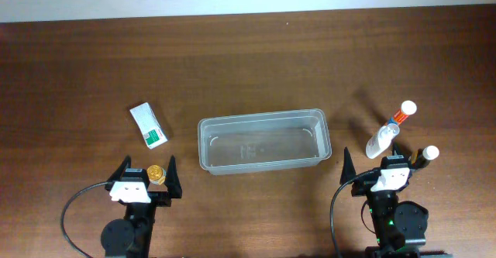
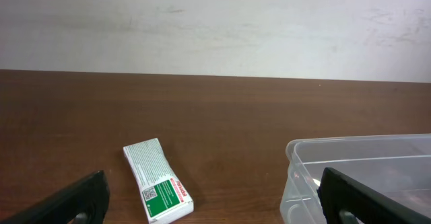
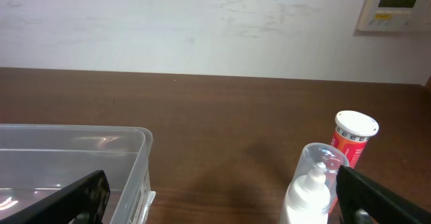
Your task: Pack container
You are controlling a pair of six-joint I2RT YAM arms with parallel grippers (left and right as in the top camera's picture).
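The clear plastic container stands empty at the table's middle; it also shows in the left wrist view and the right wrist view. A white and green packet lies left of it. A small gold-capped item sits between my left gripper's fingers, untouched. A white spray bottle, an orange tube with a white cap and a white-capped bottle stand at the right. My left gripper and right gripper are open and empty.
The dark wooden table ends at a white wall at the back. A white wall unit hangs at the far right. Black cables loop beside each arm base.
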